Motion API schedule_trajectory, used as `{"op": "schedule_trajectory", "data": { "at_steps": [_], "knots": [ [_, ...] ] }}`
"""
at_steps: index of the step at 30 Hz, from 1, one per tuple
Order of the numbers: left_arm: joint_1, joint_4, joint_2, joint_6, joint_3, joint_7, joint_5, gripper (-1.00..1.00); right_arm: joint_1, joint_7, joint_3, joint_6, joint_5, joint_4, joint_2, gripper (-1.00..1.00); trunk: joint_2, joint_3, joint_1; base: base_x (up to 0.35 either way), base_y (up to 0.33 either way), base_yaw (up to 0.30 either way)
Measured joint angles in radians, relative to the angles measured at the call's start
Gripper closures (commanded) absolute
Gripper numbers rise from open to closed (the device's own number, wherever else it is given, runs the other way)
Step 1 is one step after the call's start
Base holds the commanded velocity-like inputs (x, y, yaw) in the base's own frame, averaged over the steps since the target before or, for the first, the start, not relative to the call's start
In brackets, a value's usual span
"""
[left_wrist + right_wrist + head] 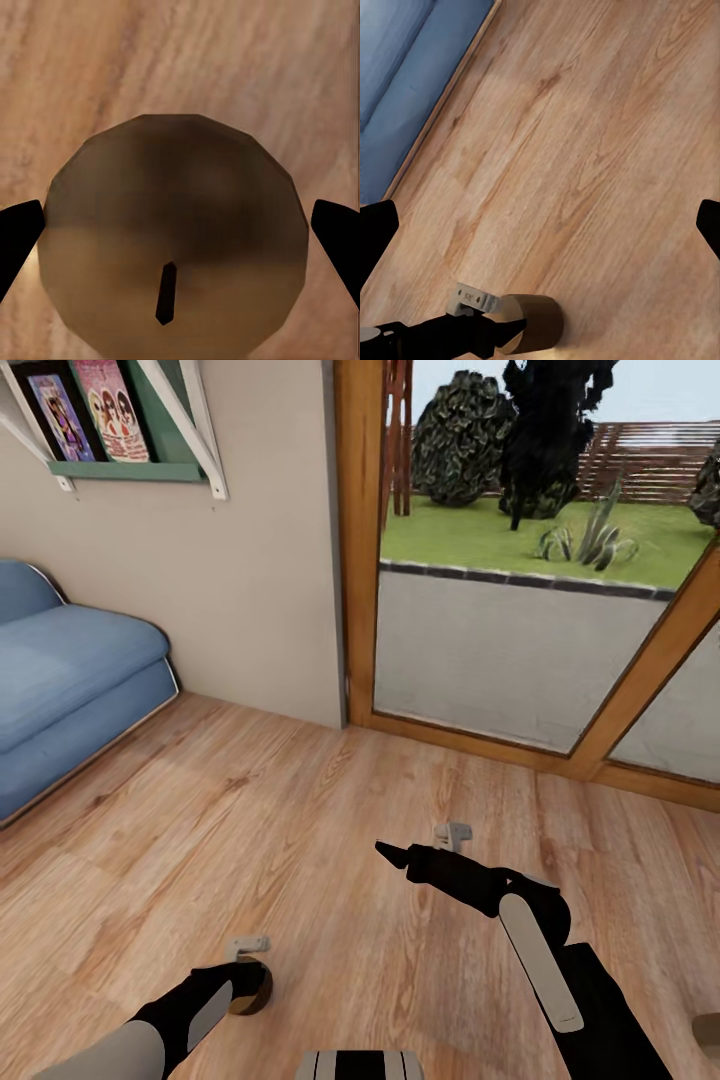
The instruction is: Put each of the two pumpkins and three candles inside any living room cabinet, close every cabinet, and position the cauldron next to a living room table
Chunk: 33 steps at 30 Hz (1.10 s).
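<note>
We hold a candle up off the wooden floor in our left pincer [180, 232], its fingers closed on either side of the round top and gripping it. We judge the candle light, stiff and somewhat smooth, so we pinch its straight sides, clear of the wick. Our right pincer [385, 850] hangs empty over bare floor, fingers spread, near the blue sofa [70, 680].

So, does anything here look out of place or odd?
Only one thing: a stubby grey-beige wax candle sits low over the wooden floor, between the left hand's fingers, not in a cabinet. Nothing looks spilled or broken.
</note>
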Motion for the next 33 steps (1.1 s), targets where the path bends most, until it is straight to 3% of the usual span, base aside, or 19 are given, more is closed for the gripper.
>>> {"op": "schedule_trajectory", "data": {
  "at_steps": [7, 16, 33],
  "knots": [
    [0.000, -0.001, 0.000, 0.009, 0.000, 0.000, 0.000, 1.00, 0.000, -0.001, -0.001, 0.000, -0.002, 0.000, 0.000, -1.00, 0.002, 0.027, -0.003, 0.000, 0.000, 0.000],
    [-0.001, -0.003, 0.000, 0.013, 0.001, 0.000, 0.001, 1.00, 0.000, -0.001, -0.005, 0.000, -0.067, 0.001, -0.017, -1.00, 0.004, 0.062, -0.007, 0.000, 0.000, 0.000],
    [-0.002, -0.005, 0.002, 0.076, 0.006, 0.006, 0.007, 1.00, 0.000, -0.001, -0.005, 0.000, -0.071, 0.001, -0.021, -1.00, 0.008, 0.128, -0.015, 0.000, 0.000, 0.000]
  ]
}}
